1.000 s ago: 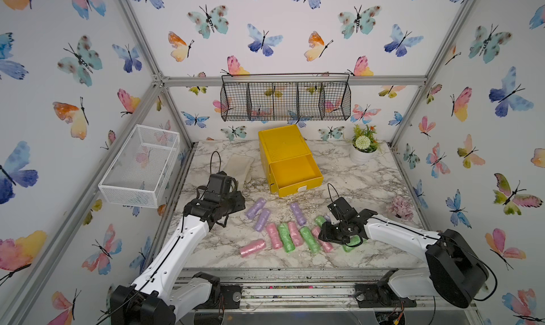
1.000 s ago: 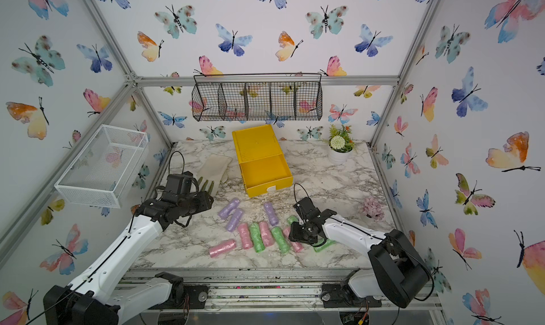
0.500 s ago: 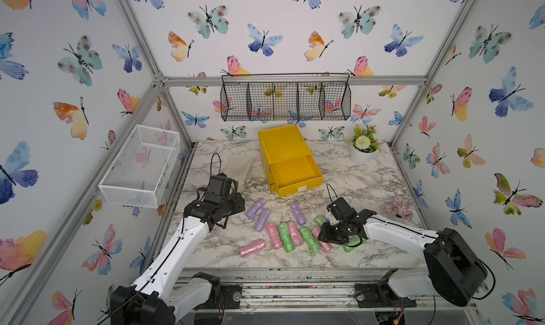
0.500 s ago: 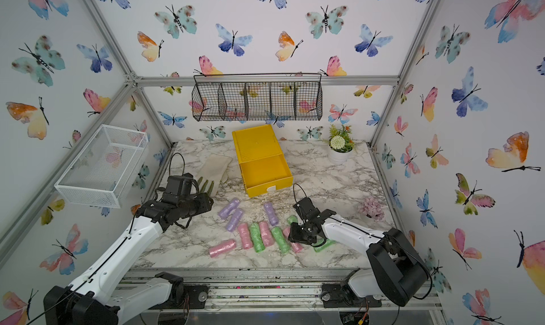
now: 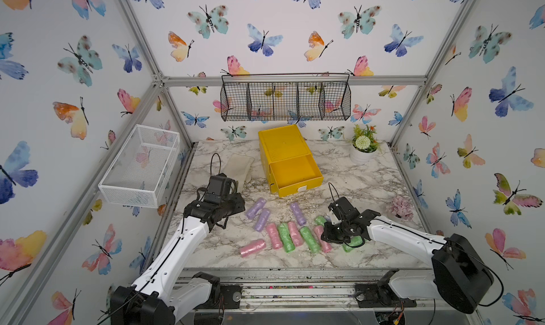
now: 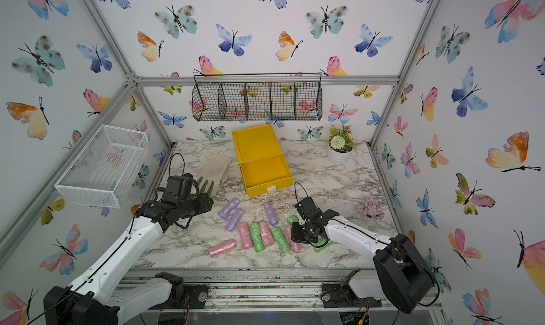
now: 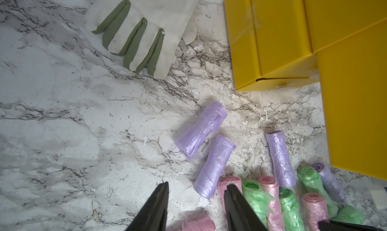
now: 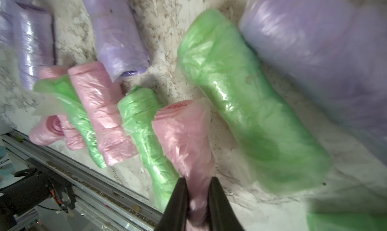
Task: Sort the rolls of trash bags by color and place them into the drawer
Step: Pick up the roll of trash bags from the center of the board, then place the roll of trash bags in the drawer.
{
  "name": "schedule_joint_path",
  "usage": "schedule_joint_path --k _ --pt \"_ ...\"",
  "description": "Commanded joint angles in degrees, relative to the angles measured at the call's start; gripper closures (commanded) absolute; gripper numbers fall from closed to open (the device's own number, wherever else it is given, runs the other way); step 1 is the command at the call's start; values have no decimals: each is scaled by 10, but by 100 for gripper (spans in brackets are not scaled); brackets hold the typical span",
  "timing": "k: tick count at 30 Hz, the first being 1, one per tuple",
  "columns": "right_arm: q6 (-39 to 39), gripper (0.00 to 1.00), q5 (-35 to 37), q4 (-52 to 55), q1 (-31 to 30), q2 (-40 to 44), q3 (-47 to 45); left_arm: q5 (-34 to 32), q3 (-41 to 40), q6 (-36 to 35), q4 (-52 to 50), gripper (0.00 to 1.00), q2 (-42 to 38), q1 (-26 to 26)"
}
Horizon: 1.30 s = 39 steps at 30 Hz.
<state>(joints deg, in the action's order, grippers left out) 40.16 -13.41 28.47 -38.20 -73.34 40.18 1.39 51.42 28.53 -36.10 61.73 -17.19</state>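
Pink, green and purple rolls of trash bags lie in a loose row on the marble table (image 5: 354, 176), in front of the yellow drawer (image 5: 283, 143). Its top drawer (image 5: 295, 173) is pulled out and looks empty. My right gripper (image 8: 198, 183) is shut on the end of a pink roll (image 8: 184, 135) at the right end of the row, with a green roll (image 8: 251, 106) beside it. In both top views it sits low over that roll (image 5: 323, 239). My left gripper (image 7: 196, 190) hangs open above bare table, beside a purple roll (image 7: 215, 167) and a pink one (image 7: 199, 223).
A pale glove (image 5: 239, 167) lies left of the drawer. A potted plant (image 5: 362, 149) stands at the back right, a pink flower ornament (image 5: 401, 208) at the right edge. A white wire basket (image 5: 141, 167) and a black one (image 5: 286, 99) hang on the walls.
My right gripper has shut on the pink roll. The left arm has barely moved.
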Motion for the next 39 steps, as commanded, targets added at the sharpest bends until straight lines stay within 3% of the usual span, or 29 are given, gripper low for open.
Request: schedule_joint_path --k 1,11,17,21,26,34,39 --pt "13 83 23 46 1 35 35 1 -2 2 -2 52 -12 4" --pt "58 86 117 207 1 138 159 -1 -5 -2 9 51 -7 13" --pt "50 87 151 252 1 109 297 18 -17 -9 17 50 -9 30" --pt "63 87 133 192 1 67 361 28 -19 -14 17 50 -18 45" --pt "140 86 100 39 1 10 365 33 -21 -22 9 50 -26 62" --pt "287 86 111 -114 1 -70 348 34 -16 -33 -16 50 -53 81" --pt "374 84 143 -132 -2 -99 367 35 -17 -34 -21 50 -56 86"
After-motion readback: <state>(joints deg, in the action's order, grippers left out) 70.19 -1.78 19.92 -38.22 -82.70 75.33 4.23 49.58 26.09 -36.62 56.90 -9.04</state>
